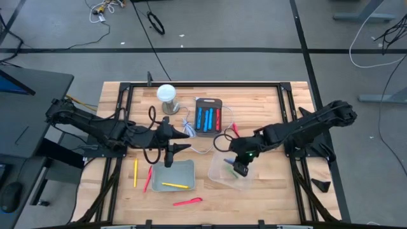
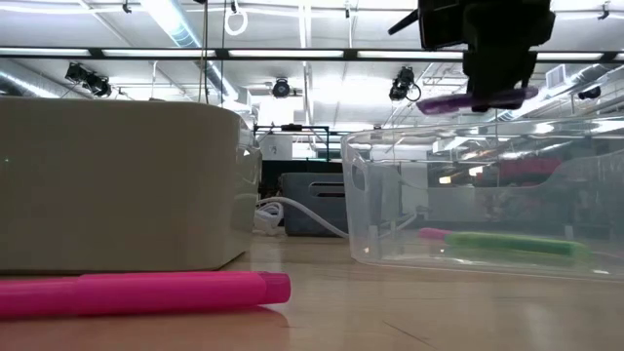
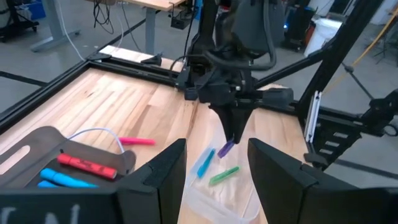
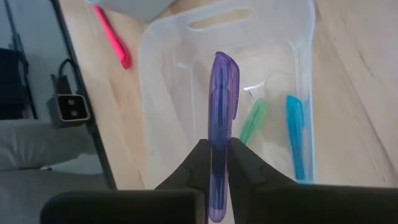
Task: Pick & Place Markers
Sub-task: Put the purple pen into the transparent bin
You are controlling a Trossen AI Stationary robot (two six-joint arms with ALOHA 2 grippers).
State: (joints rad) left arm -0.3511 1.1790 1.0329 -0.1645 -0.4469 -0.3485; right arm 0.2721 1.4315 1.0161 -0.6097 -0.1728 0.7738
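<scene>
My right gripper (image 4: 219, 146) hangs over the clear plastic bin (image 1: 222, 173), shut on a purple marker (image 4: 221, 99). A green marker (image 4: 254, 121) and a blue marker (image 4: 295, 140) lie on the bin's floor. My left gripper (image 3: 216, 163) hovers open with nothing between its fingers, above the far edge of the grey tray (image 1: 166, 173), where a yellow marker (image 1: 175, 185) lies. Loose on the table are a yellow marker (image 1: 135, 172), a red one (image 1: 147, 179) and a pink one (image 1: 187, 202). More blue and red markers sit in a dark holder (image 1: 208, 117). My right gripper pinches the purple marker between its two fingers, at the marker's rear part (image 4: 219, 163). The fingers slant down from above, and the marker lies nearly level across their tips. It is lifted clear above the bin (image 2: 478, 99).
A white round lamp (image 1: 166, 94) and a white cable (image 1: 191, 130) lie at the far middle. Another pink marker (image 1: 234, 129) rests beside the dark holder. A black frame (image 1: 203, 83) runs around the wooden table.
</scene>
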